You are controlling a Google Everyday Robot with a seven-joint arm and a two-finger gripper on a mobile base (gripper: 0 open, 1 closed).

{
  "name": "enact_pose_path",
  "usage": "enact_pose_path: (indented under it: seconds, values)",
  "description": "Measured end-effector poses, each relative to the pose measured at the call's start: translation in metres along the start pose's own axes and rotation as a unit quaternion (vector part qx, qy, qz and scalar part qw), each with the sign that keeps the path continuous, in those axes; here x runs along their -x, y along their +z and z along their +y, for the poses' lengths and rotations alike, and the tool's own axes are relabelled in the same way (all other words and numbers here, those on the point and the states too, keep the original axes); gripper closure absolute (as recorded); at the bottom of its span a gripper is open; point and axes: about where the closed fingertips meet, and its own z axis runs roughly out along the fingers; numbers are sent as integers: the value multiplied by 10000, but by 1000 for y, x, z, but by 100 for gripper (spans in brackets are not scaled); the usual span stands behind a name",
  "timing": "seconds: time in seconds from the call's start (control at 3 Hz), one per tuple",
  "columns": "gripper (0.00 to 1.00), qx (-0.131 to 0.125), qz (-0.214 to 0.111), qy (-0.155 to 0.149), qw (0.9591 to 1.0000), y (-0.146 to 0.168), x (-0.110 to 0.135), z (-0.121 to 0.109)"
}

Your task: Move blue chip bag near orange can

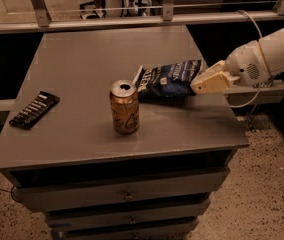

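Three things sit on the grey table [82, 54]: the orange can [124, 107] stands upright near the front middle, the blue chip bag [169, 79] lies just behind it and to its right, and a flat black wrapper [34, 109] lies well apart at the left edge. Reaching in from the right, the gripper [198, 84] pinches the bag's right end, while the bag's left end sits just beside the can's top.

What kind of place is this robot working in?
Probably an office or lab, not a home: a gray drawer cabinet serves as the table, the floor is speckled, and a metal rail runs behind. The tool grips a chip bag by the cabinet's edge, near a can.
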Motion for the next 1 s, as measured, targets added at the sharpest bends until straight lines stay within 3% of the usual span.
enact_pose_path:
  seconds: [0.33,1.0]
  values:
    - [100,319,-108,131,9993,6,-4,26]
    - [59,712,-107,265,9971,16,-8,56]
